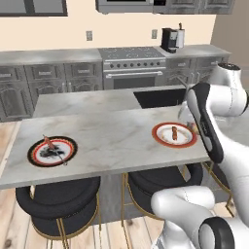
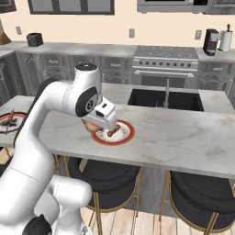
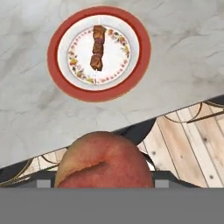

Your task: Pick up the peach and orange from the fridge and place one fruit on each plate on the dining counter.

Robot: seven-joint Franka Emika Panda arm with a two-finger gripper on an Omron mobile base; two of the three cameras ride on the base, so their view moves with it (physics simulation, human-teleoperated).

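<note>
Presently catalogued, item by item.

Peach (image 3: 105,159): mottled reddish-pink and pale yellow, held in the gripper (image 2: 93,127) and carried above the near edge of the dining counter (image 2: 183,137). In the hand view it sits large at the bottom, over the counter's edge and the wooden floor (image 3: 192,140) beyond. In the right base view a little of it shows under the hand, just left of the nearer plate. The fingers themselves show at the sides of the fruit, closed on it from either side.

Nearer plate (image 3: 99,53): red rim, white patterned centre, lying flat on the counter close to the front edge. On it rests a skewer of brown meat pieces (image 3: 97,47), along the middle. The peach is not on this plate; it hangs short of it, toward the counter's front.

Second plate (image 1: 52,151): red rim, dark ring, at the far left end of the counter in the left base view, well apart from the first. A thin skewer-like stick (image 1: 54,148) and some dark marks lie across it.

Stools (image 1: 58,204): round, black, gold-legged, tucked under the counter's near side.

Background: sink (image 2: 165,98) set in the far side of the island, with tap; stove (image 1: 132,65) against the back wall; coffee machine (image 1: 169,40) on the wall counter.
</note>
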